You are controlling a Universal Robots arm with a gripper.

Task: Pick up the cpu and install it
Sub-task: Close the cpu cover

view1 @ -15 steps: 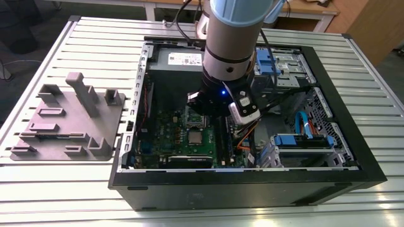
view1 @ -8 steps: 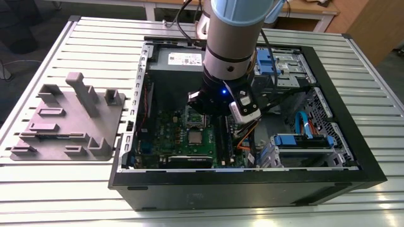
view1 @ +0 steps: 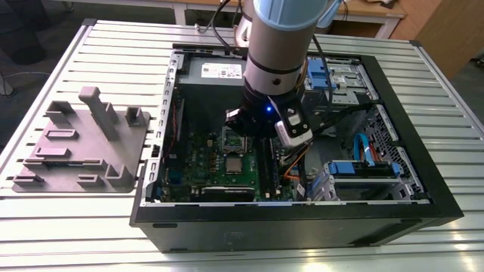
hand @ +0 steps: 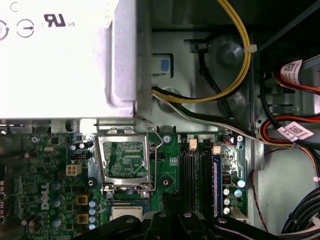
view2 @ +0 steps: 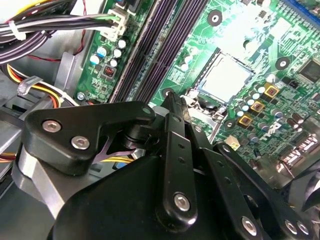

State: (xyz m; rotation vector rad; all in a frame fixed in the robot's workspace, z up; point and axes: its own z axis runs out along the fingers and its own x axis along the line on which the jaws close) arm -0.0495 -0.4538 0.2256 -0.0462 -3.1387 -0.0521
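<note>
I see slatted tabletop (view1: 90, 221) w/ open PC case (view1: 302, 226), cpu (view1: 233, 165) seated in board socket; hand (view1: 253, 131) grip state: can't tell.

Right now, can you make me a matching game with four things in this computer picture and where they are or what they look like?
Things:
1. cpu
2. power-supply box
3. memory slots
4. grey holder block

Clues:
A. long, dark, lying side by side
B. small silver square sitting on the green board
C. out on the table, beside the case
D. big and pale grey, next to the yellow wires

Pairs: 1-B, 2-D, 3-A, 4-C
</note>
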